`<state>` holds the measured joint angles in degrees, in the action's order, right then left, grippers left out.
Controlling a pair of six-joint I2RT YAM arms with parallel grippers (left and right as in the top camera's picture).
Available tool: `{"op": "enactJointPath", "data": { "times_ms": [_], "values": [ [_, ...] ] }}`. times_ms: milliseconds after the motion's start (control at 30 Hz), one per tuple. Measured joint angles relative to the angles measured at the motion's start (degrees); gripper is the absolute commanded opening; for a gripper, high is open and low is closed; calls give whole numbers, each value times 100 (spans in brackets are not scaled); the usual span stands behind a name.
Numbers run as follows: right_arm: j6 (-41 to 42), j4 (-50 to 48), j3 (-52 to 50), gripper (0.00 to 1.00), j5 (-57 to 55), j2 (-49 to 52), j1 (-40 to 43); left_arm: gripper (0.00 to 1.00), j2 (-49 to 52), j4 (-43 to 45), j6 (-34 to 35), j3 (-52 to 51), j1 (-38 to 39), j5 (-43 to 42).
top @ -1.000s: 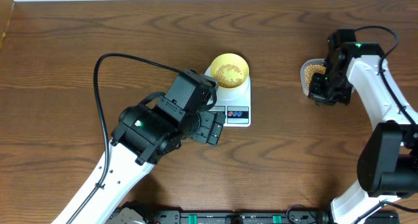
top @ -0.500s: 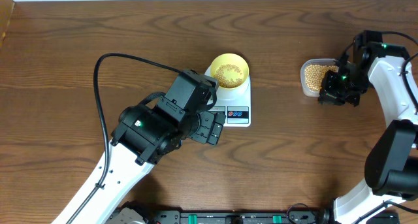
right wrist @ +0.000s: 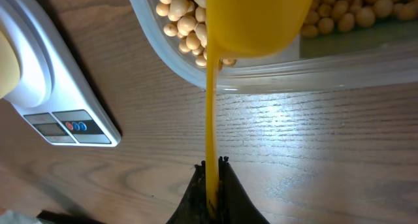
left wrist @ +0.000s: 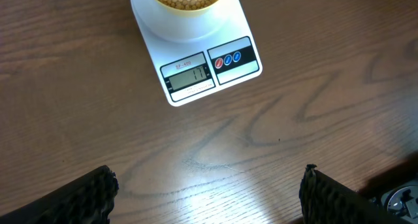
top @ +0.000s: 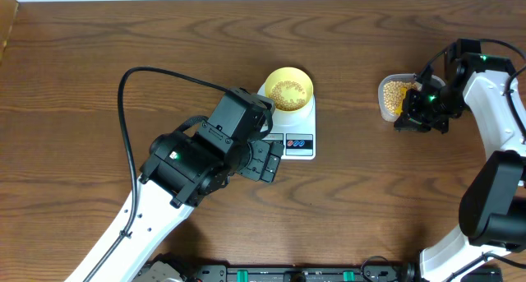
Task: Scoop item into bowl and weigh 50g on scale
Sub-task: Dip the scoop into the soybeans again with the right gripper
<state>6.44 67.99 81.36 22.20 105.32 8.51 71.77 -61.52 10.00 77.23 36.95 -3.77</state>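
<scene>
**Operator:** Where does the weighing stand?

**Spotter:** Your scale (top: 299,143) lies near the middle of the tabletop (top: 123,35). The bowl (top: 288,78) sits on its platform at the 12 o'clock end. The display (left wrist: 188,76) and the red and blue buttons (left wrist: 227,59) are at the 6 o'clock end. A layer of beans (top: 288,91) lies in the bowl. The digits are too small for me to read with any certainty.

**Operator:** And my left side?

**Spotter:** Your left tool (left wrist: 209,175) hangs above bare wood at about 7 o'clock from the scale. Its fingers (left wrist: 85,198) are spread wide and touch nothing.

**Operator:** The right side?

**Spotter:** Your right tool (right wrist: 213,168) is pressed together on the thin handle of the yellow scoop (right wrist: 255,21), pinching it near the end. The clear tub (top: 383,101) stands well apart from the scale, at its 3 o'clock, with more beans piled inside. From overhead, the tool sits at roughly 4 o'clock from the tub.

**Operator:** Is the scoop loaded?

**Spotter:** I cannot tell. Your wrist camera shows only the underside of its cup. The cup reaches over the tub's near wall and covers part of the beans. I also cannot tell whether it touches them. The scale's corner shows at 9 o'clock in that same view.
</scene>
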Motion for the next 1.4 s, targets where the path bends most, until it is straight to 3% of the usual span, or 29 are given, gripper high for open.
{"op": "enactJointPath", "data": {
  "times_ms": [600,1400],
  "values": [
    [-802,120,0,1,680,306,656,92,0,0,0,0,0,0],
    [-1598,262,0,1,1827,684,756,92,0,0,0,0,0,0]
  ]
}}
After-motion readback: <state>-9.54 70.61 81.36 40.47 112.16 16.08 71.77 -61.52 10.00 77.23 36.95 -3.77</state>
